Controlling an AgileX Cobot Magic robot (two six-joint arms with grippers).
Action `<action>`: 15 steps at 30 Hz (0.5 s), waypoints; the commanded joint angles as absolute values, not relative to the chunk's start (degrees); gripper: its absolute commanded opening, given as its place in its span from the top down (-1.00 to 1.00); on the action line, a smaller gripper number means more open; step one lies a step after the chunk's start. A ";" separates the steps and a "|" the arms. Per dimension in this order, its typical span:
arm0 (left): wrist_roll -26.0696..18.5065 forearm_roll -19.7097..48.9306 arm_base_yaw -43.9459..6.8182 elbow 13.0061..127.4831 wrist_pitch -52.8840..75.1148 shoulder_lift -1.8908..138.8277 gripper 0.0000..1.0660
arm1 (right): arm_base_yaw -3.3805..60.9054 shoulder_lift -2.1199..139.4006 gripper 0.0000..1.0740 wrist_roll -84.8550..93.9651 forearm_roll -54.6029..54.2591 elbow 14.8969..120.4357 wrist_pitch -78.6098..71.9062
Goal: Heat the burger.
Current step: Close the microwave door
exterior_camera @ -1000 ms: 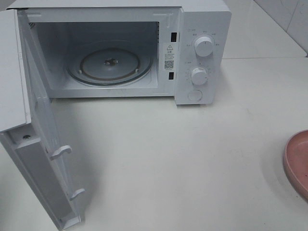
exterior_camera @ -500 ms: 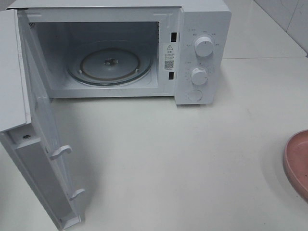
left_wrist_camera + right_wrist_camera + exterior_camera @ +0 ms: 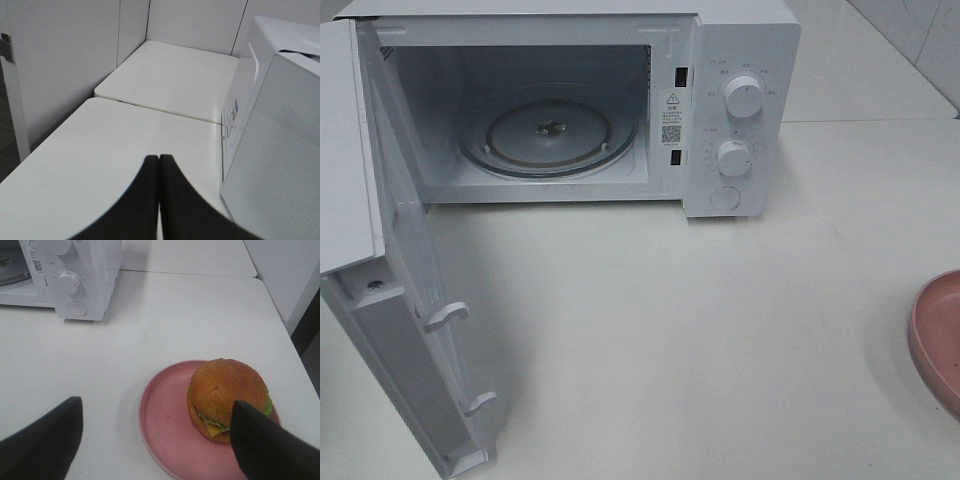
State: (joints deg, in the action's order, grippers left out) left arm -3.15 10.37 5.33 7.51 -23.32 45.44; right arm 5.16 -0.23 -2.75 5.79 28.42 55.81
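Note:
The burger (image 3: 227, 392), with a glossy brown bun, lettuce and cheese, sits on a round pink plate (image 3: 160, 435) in the right wrist view. My right gripper (image 3: 155, 402) hovers above the plate, open. One finger (image 3: 47, 440) is off to the plate's side and the other finger (image 3: 265, 445) overlaps the burger's edge. My left gripper (image 3: 159, 165) is shut with nothing in it, above the table beside the microwave's outer side (image 3: 280, 150). In the high view only the plate's rim (image 3: 932, 335) shows at the right edge; the burger and both grippers are out of frame.
The white microwave (image 3: 740, 60) stands at the back with its door (image 3: 410, 330) swung wide open to the left. A glass turntable (image 3: 548, 135) lies inside. Two knobs (image 3: 744, 97) and a round button (image 3: 724, 198) are on its right panel.

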 commanded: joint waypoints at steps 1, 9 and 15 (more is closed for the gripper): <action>3.44 2.35 5.39 7.39 -27.27 49.16 1.00 | 4.81 -1.66 -0.42 -2.18 5.56 28.30 55.00; 14.55 -16.62 5.39 8.02 -36.73 58.27 1.00 | 4.81 -1.66 -0.42 -2.18 5.56 28.30 55.00; 20.34 -27.90 5.39 11.06 -38.10 64.06 1.00 | 4.81 -1.66 -0.42 -2.18 5.56 28.30 55.00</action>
State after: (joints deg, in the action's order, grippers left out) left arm 17.07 -22.35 5.33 9.40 -36.44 61.94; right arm 5.16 -0.23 -2.75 5.79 28.42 55.81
